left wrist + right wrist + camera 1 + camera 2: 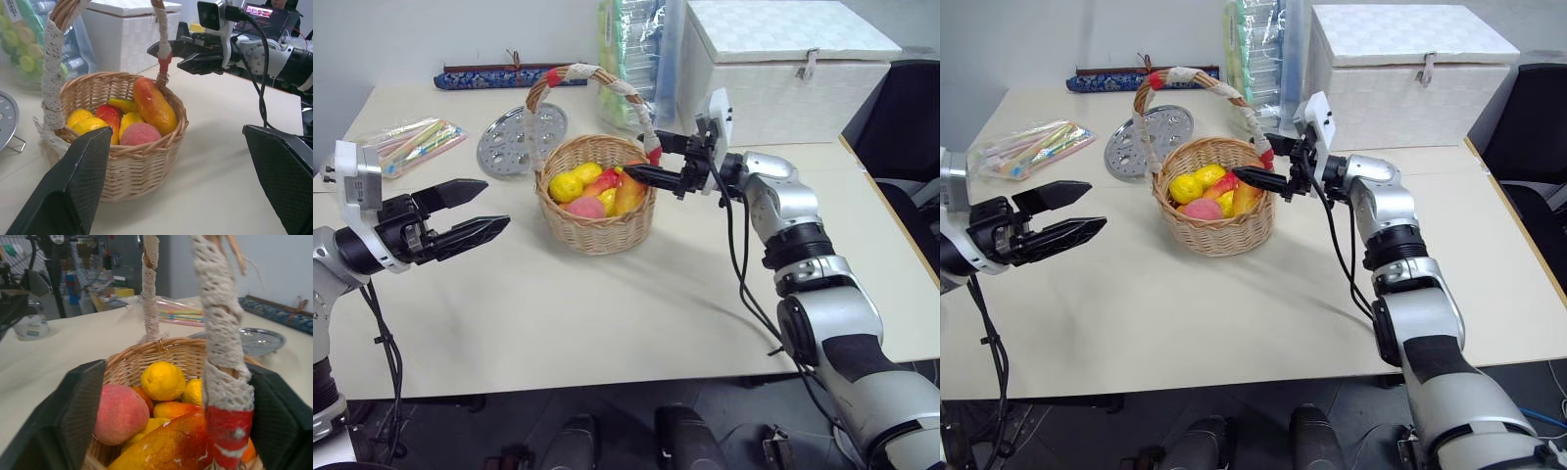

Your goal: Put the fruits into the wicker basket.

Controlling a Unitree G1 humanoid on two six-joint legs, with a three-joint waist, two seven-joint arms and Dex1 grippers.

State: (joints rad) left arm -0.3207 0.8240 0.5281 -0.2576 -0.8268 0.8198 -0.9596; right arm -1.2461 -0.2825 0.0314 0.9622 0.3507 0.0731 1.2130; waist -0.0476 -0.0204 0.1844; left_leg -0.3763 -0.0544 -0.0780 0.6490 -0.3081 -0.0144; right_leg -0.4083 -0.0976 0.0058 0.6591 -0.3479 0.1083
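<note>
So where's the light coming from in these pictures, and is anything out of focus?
Left eye view: soft shadows lie on the table beside the basket and under both arms, toward the robot, so light comes from above and behind. Right wrist view: the near handle and mango look soft; the far room is hazy. Left wrist view: the fingers blur.

The basket (595, 206), round and woven of tan wicker, is set upright on the table. Its tall arched handle (597, 80) is wrapped in white lace, with red bindings at one end and near the top. The fruits (597, 191) are piled inside it: a round pink peach (140, 134) is seen at the front, an elongated orange-yellow mango (154, 105) is leaned against the rim beside the handle's base, and yellow lemons (163, 380) and a red fruit (109, 114) are packed behind them.
</note>
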